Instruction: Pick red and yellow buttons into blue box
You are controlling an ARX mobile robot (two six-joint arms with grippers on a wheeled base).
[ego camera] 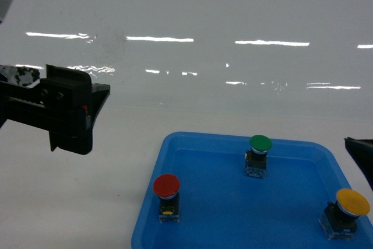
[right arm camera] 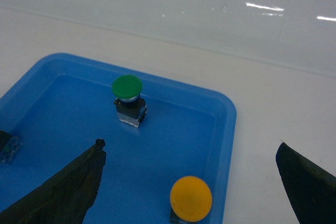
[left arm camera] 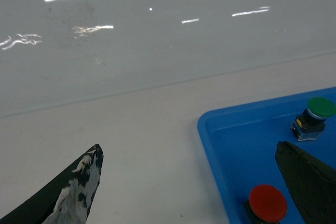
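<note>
My left gripper (left arm camera: 189, 182) hangs with jaws wide, holding nothing; the red button (left arm camera: 268, 203) sits just inside its right finger, on the shallow blue tray (left arm camera: 220, 145). My right gripper (right arm camera: 189, 182) is spread wide too, the yellow button (right arm camera: 190, 199) between its fingers, a green-capped button (right arm camera: 127, 88) beyond (smooth round caps, blocky bases). The white table (ego camera: 87, 202) is glossy. I see no blue box.

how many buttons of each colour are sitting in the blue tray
red button: 1
yellow button: 1
green button: 1
total: 3, all standing in the blue tray
</note>
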